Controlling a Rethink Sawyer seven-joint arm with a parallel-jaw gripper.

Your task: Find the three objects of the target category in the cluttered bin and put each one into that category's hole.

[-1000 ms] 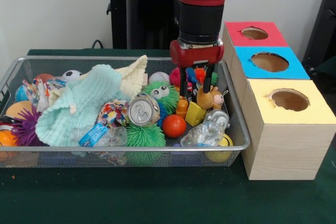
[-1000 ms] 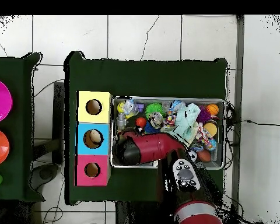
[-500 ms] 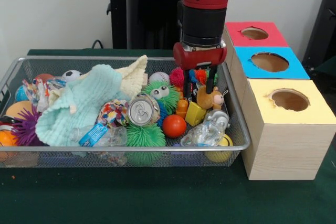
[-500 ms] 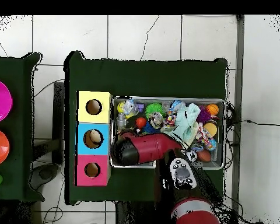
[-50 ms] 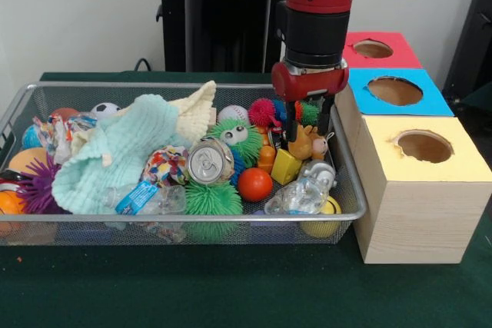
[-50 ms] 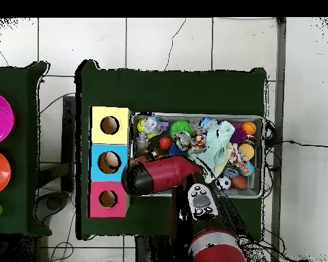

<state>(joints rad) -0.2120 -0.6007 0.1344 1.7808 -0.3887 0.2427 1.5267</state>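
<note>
Spiky ball, soft, light and squashy, centre frame in bin, best pinched across middle; tool beside, grip state indiscernible.

The red and black arm hangs straight down from above, its tool pointing downward with 2 dark fingers set apart, an orange-brown plush toy visible between their tips.
</note>
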